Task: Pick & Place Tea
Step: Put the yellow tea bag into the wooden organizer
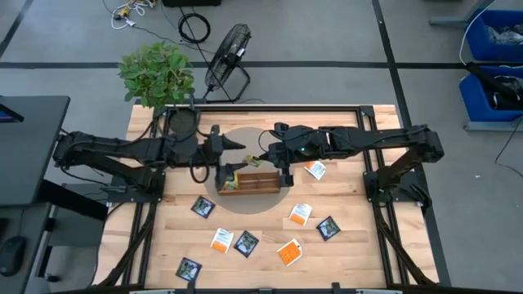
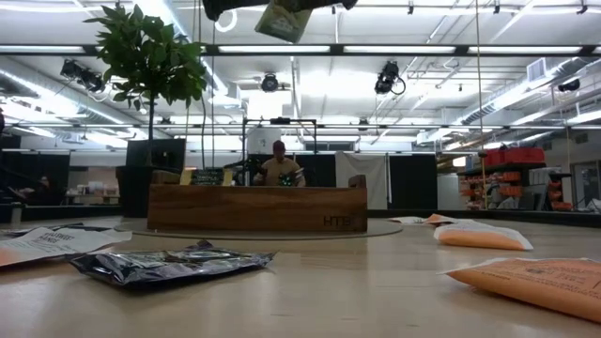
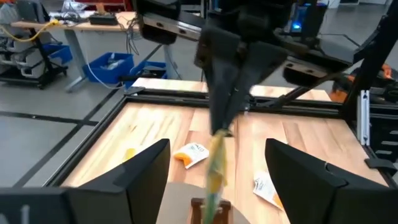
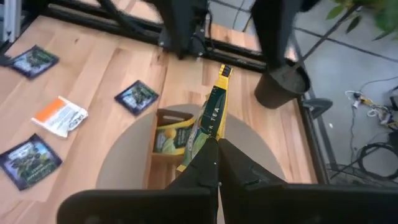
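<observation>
Right fingers (image 4: 217,163) clamped on yellow-green tea sachet (image 4: 208,121), edge-up directly above the wooden tray (image 4: 163,140); left fingers (image 3: 217,174) apart, flanking it

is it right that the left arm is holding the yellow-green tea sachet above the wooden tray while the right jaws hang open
Not quite: the arms are swapped. The right wrist view shows the right gripper shut on the yellow-green tea sachet above the wooden tray. The left wrist view shows the left gripper with jaws open, either side of the sachet.
</observation>
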Action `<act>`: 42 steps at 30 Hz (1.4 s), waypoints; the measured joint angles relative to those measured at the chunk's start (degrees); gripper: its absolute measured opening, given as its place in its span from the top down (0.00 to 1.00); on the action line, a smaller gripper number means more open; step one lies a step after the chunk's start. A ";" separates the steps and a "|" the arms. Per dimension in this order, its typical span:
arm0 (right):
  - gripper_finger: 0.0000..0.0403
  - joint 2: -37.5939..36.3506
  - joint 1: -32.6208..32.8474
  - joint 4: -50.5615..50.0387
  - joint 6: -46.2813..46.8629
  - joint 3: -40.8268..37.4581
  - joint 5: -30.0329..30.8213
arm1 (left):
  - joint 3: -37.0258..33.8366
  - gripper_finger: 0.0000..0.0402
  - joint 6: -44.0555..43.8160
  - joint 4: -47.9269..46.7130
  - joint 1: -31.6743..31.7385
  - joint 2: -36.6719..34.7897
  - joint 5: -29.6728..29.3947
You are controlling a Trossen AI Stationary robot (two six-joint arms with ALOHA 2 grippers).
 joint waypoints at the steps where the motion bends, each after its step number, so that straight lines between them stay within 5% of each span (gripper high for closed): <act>1: 1.00 0.07 0.00 0.11 -0.02 -0.01 -0.32 | 0.00 0.35 0.00 0.01 0.26 0.06 0.81; 15: 1.00 0.31 0.13 1.18 0.47 0.01 -0.50 | -0.01 0.45 1.61 3.86 1.15 3.37 4.68; 33: 1.00 0.29 0.15 0.69 1.29 0.01 -0.52 | 0.00 0.96 7.23 3.63 1.15 3.37 4.72; 42: 0.97 0.29 0.14 0.82 1.49 0.01 -0.26 | 0.00 0.99 6.71 3.58 1.10 3.35 2.01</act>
